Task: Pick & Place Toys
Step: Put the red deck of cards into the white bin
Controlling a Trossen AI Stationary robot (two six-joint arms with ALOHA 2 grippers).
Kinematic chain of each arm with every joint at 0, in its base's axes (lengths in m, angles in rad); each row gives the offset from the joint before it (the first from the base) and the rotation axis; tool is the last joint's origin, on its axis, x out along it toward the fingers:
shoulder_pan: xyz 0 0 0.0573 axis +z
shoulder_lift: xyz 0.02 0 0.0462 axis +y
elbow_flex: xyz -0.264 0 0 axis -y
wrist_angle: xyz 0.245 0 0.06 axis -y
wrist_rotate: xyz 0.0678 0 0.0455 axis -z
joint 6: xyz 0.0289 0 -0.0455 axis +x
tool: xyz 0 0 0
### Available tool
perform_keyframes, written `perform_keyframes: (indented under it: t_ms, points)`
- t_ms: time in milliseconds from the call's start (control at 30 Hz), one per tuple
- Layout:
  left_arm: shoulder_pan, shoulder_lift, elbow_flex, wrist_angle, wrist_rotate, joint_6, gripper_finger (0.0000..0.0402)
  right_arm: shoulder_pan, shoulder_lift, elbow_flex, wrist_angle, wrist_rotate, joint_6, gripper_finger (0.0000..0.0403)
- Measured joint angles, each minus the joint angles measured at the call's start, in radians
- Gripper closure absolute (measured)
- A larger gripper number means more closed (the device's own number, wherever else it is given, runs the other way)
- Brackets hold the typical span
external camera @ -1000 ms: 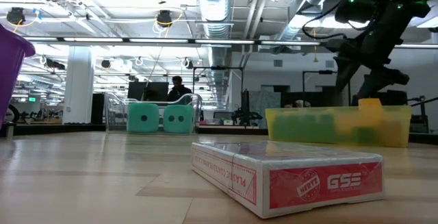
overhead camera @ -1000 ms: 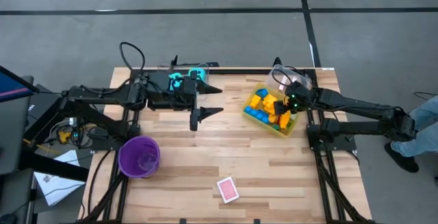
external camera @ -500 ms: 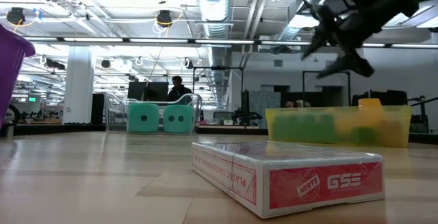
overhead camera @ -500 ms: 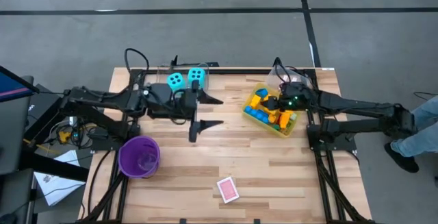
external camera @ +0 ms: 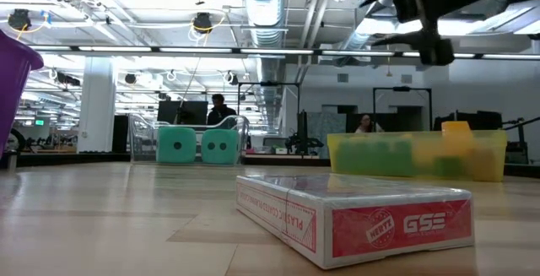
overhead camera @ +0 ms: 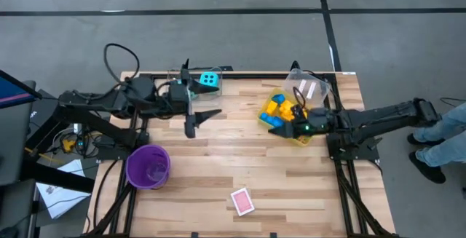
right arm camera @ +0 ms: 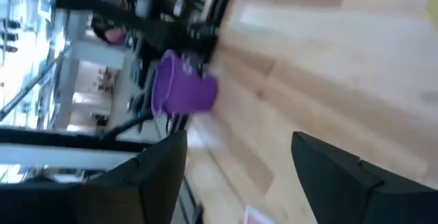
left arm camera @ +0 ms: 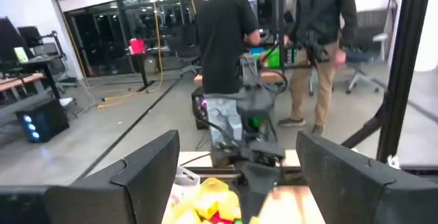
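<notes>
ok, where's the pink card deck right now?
High view: the pink card deck lies flat near the table's front edge, about mid-width, right of the purple cup and clear of both arms.

A robotics lab in an open-plan industrial office: exposed silver ducts [external camera: 278, 6] and pipes run across the ceiling above rows of desks with monitors [external camera: 181, 111]. A wooden counter [overhead camera: 240, 165] stands on a grey concrete floor [overhead camera: 218, 27], flanked by two dark robot arms on metal frames. Beyond it, two people [left arm camera: 229, 53] stand among office chairs [left arm camera: 363, 63] and glass partitions.
</notes>
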Motion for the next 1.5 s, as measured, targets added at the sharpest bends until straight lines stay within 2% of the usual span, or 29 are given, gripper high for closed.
perform_keyframes:
  t_ms: [200, 400, 533, 733, 867, 967, 1067, 1300, 1500]
  points:
    - [-0.032, -0.024, 0.0, 0.004, 0.0, -0.04, 0.0115, 0.168, 0.061, 0.0, 0.088, 0.031, 0.023, 0.0148]
    - [-0.057, -0.013, 0.0, 0.005, -0.013, -0.119, 0.0115, 0.283, 0.179, 0.0, 0.284, 0.031, 0.033, 0.0148]
    - [-0.081, -0.006, 0.0, 0.017, -0.02, -0.167, 0.0115, 0.339, 0.297, 0.0, 0.5, 0.031, 0.058, 0.0148]
    - [-0.106, -0.002, 0.0, 0.061, -0.027, -0.196, 0.0115, 0.398, 0.521, 0.019, 1.021, 0.031, 0.049, 0.0147]
    - [-0.118, -0.001, 0.0, 0.07, -0.027, -0.196, 0.0115, 0.423, 0.653, 0.105, 1.08, -0.015, 0.049, 0.0147]
    - [-0.125, -0.001, 0.0, 0.07, -0.027, -0.191, 0.0115, 0.441, 0.738, 0.187, 1.051, -0.042, 0.05, 0.0147]
    - [-0.135, -0.003, 0.0, 0.067, -0.027, -0.159, 0.0115, 0.457, 0.801, 0.26, 0.933, -0.044, 0.086, 0.0147]
    - [-0.161, -0.025, 0.0, -0.016, -0.026, -0.113, 0.0115, 0.491, 0.899, 0.476, 0.245, -0.04, 0.376, 0.0148]
    - [-0.193, -0.061, 0.0, -0.153, -0.026, -0.113, 0.0115, 0.497, 0.99, 0.74, -0.136, 0.008, 0.469, 0.0148]
